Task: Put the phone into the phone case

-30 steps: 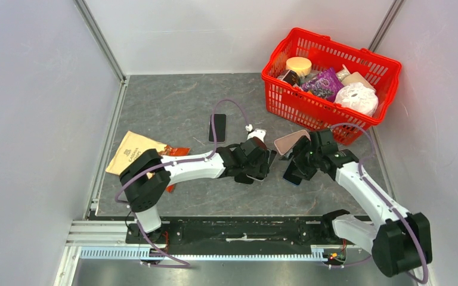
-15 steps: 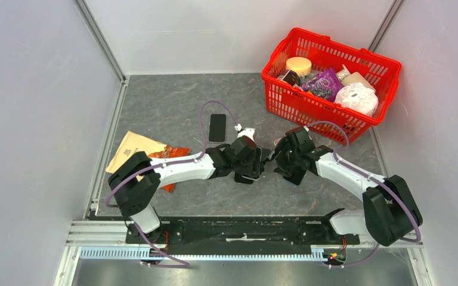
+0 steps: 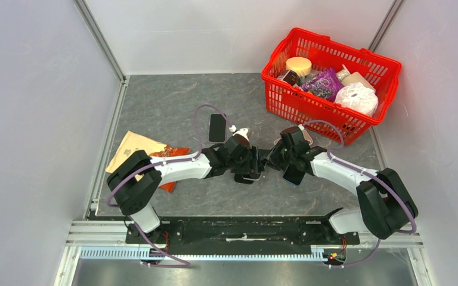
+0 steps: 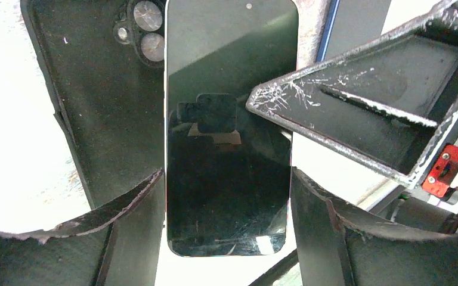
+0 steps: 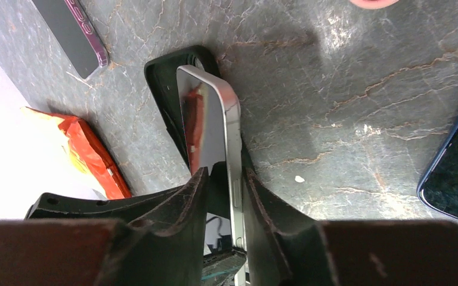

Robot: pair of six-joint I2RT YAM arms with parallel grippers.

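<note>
Silver-rimmed, glass-faced black phone [image 4: 229, 149], likely stiff, slick and scratch-prone, on edge against the soft black phone case [image 4: 104, 101]: your left gripper [image 4: 225, 179] clamps its long rims, the best hold; your right gripper [image 5: 225, 173] straddles its faces, grip unclear.

- Phones: we count three. One phone [image 4: 226, 167] stands on edge at the centre of the frame, a purple-rimmed phone [image 3: 217, 127] lies up and left of it, and a blue-edged phone [image 3: 294, 174] lies to its right.
- Phone case: one, a black phone case [image 4: 95, 101].
- Pink piece [image 5: 373, 3]: one, mostly hidden. We cannot tell what it is.
- Snack packets: one, a tan packet [image 3: 132, 152] with an orange end [image 3: 178, 151], at the left.
- Basket: one red basket [image 3: 298, 107], at the upper right.
- Basket contents: we make out five, a cream lid [image 3: 299, 64], a dark jar [image 3: 290, 77], a purple pouch [image 3: 323, 83], a tan piece [image 3: 358, 79] and a white bundle [image 3: 356, 98].
- Arms: two, the left arm [image 3: 179, 168] and the right arm [image 3: 346, 173].
</note>
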